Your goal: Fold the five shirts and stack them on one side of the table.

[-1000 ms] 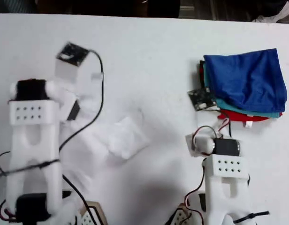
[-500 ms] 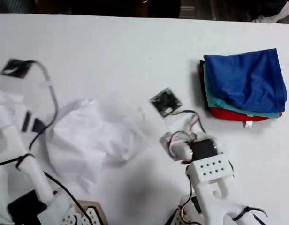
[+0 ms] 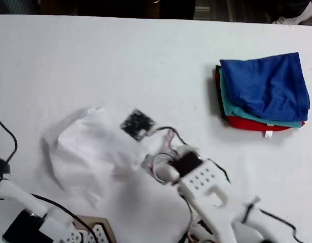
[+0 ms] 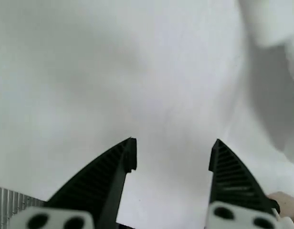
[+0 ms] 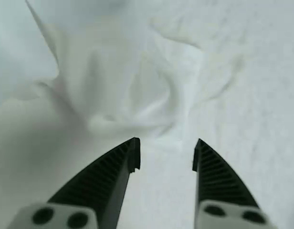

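A: Over the last half second the right arm (image 3: pixel 201 177) has swung across toward the white shirt (image 3: pixel 90 149). The left arm (image 3: pixel 16 195) has drawn back to the near corner of the table (image 3: pixel 146 61). The shirt itself has barely shifted.

B: And the grippers?

A: The wrist views settle that. The right gripper (image 5: pixel 163 153) has its two dark fingers (image 5: pixel 116 164) spread, with nothing between them. Creased white shirt lies just beyond the fingertips and runs off past one of them.

B: The left?

A: The left gripper (image 4: pixel 173 157) is spread wide too, holding nothing. Bare table lies between its fingers and ahead of them. A fold of white cloth shows farther out past one fingertip, but I can't say for sure that it is the shirt.

B: What does the overhead add?

A: The stack of folded shirts (image 3: pixel 262 91), well apart from both arms. Blue is on top, teal and red edges show under it, and there is a dark sliver at one side. I can't count how many lie in it.

B: The room?

A: A white table, with a dark strip of floor (image 3: pixel 120 7) beyond its far edge. The left arm is cut off at the view's edge. White cloth on white table makes the shirt's outline hard to trace.
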